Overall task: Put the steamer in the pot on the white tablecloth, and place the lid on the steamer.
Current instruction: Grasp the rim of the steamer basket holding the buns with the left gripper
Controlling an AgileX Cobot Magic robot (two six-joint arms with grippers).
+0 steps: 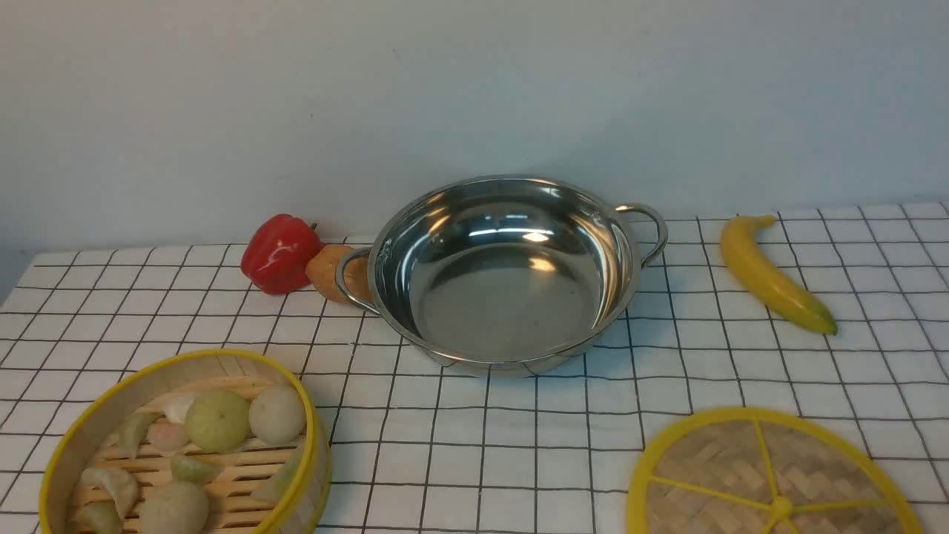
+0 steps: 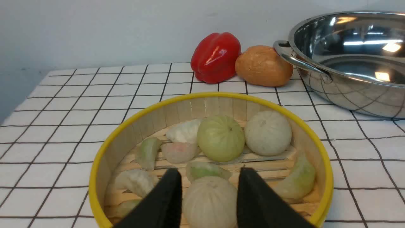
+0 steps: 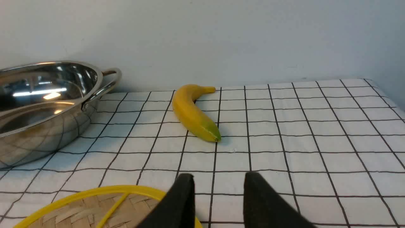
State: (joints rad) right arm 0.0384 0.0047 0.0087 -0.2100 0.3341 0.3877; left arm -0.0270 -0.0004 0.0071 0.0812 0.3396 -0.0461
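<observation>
So the left pincer (image 2: 210, 171) hangs spread over the steamer (image 2: 202, 96), right pincer (image 3: 219, 175) gapes at the lid (image 3: 95, 202) edge, pot (image 1: 504, 297) farther back.

Left gripper (image 2: 210, 172): black jaws apart, tips pointing forward, nothing clamped. Right gripper (image 3: 219, 174): black jaws apart too, spread about equally wide.

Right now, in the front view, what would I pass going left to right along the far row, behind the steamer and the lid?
Red pepper → brown round food item → pot → banana.
</observation>
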